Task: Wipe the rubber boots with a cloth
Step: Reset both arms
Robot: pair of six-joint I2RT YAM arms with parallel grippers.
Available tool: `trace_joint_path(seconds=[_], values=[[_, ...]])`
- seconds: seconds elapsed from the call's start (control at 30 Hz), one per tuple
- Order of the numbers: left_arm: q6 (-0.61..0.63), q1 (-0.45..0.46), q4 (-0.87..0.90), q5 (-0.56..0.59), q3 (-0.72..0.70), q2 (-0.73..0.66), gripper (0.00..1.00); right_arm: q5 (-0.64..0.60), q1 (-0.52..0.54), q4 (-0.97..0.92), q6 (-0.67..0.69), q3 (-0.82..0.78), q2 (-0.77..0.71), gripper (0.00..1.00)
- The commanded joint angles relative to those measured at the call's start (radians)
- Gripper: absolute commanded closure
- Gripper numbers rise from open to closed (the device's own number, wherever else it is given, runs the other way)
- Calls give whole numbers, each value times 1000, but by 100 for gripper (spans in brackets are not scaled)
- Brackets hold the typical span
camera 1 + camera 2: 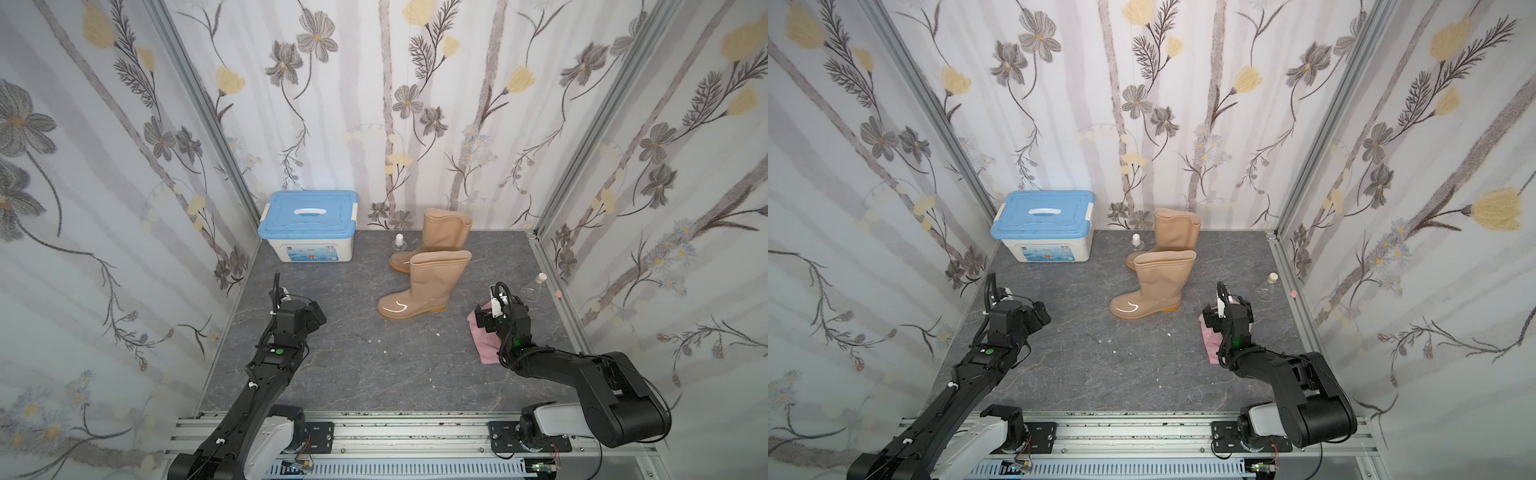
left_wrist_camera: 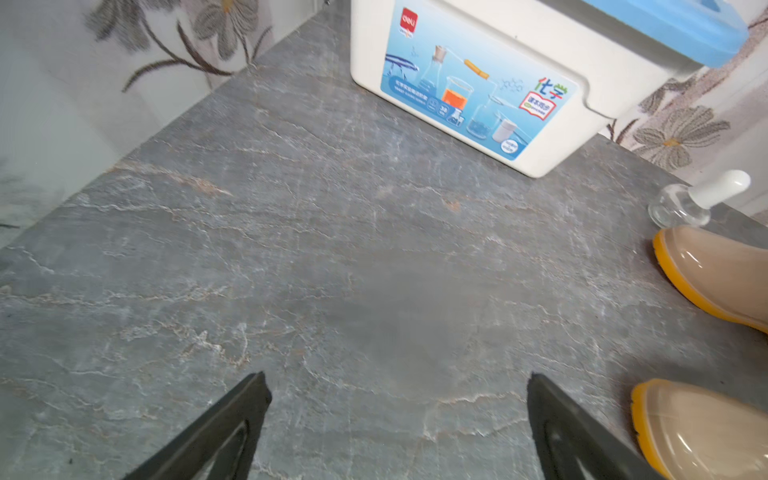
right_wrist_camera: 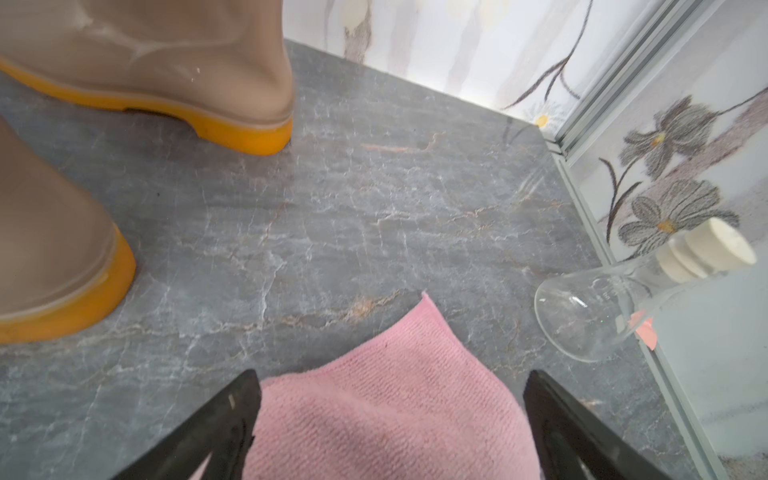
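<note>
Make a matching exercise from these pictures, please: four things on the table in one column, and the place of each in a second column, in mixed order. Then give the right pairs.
Things
1. box
2. cloth
3. flask
4. small bottle

Places
A. beside the toe of the far boot
B. under the open right gripper
C. in the far left corner of the table
D. near the table's right edge, beyond the cloth

Pairs: 1-C, 2-B, 3-D, 4-A

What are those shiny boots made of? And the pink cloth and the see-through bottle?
The boots look like glossy rubber or soft plastic: light glints off the toe. The pink cloth seems a soft woven towel, with fuzzy ribbed rows. The bottle is probably glass: clear, with bright reflections.
</note>
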State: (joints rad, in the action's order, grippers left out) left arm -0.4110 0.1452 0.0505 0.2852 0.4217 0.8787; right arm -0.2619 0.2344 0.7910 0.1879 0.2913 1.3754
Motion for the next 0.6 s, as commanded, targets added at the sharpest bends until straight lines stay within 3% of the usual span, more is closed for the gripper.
trace_joint_path(seconds=[0.0, 0.23, 0.37, 0.43, 0.5, 0.57], values=[[112, 1, -229, 132, -54, -16, 0, 27, -8, 94, 8, 6, 1, 0], [256, -10, -493, 218, -169, -20, 0, 10, -51, 117, -54, 4, 18, 0], [351, -24, -673, 201, -261, 4, 0, 150, -124, 145, -96, -5, 57, 0], [384, -39, -764, 201, -297, 39, 0, 160, -135, 188, -97, 19, 119, 0], [390, -57, -826, 191, -310, 79, 0, 186, -150, 9, -117, 83, 88, 0], [387, -61, -864, 139, -310, 114, 0, 202, -164, 39, -124, 87, 111, 0]])
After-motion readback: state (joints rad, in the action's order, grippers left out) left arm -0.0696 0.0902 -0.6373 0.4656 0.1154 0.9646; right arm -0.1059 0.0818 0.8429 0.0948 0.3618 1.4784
